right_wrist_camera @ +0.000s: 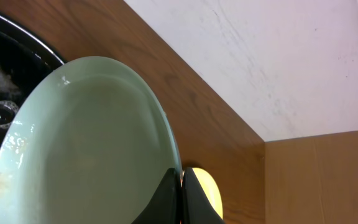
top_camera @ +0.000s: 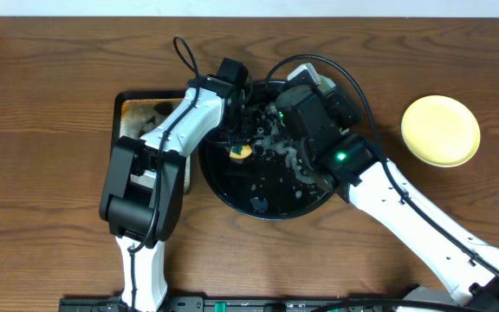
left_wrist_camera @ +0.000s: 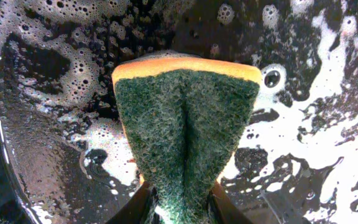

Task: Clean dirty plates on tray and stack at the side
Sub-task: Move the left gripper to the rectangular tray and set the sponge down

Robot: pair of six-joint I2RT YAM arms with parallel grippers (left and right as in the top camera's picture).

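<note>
Clamping sponge [left_wrist_camera: 185,124] in left gripper [left_wrist_camera: 178,202], soapy tray [left_wrist_camera: 48,162] beyond fingertips; pinching green plate [right_wrist_camera: 86,137] rim between right gripper [right_wrist_camera: 180,199] fingers.

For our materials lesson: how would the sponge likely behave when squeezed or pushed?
Probably floppy: the sponge creases where the left gripper pinches it. Likely waterlogged and slick, given the suds around it.

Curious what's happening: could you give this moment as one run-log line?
left jaws: shut on sponge, over foamy tray | right jaws: shut on blue-green plate by its rim | yellow plate: on table, apart from tray
</note>
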